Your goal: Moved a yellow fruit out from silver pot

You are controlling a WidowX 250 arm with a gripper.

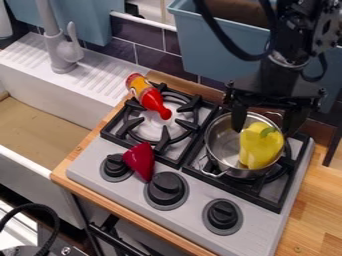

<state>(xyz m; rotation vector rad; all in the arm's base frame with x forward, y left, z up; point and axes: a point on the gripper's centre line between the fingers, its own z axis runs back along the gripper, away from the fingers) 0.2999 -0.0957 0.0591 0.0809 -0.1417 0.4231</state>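
Observation:
The black gripper (266, 122) hangs over the back part of the silver pot, its two fingers spread wide apart with nothing held between them. Below and between them, the yellow fruit (259, 148) stands tilted inside the pot on its right side, with a green patch near its top. The silver pot (224, 142) rests on the right burner grate, and its left inside is bare metal. Whether the fingertips touch the pot's rim I cannot tell.
A red and yellow bottle (148, 95) lies across the left burner. A dark red cone-shaped piece (139, 161) lies by the left knobs. The sink (40, 125) and faucet (61, 47) are at left; wooden counter (314, 200) runs along the right.

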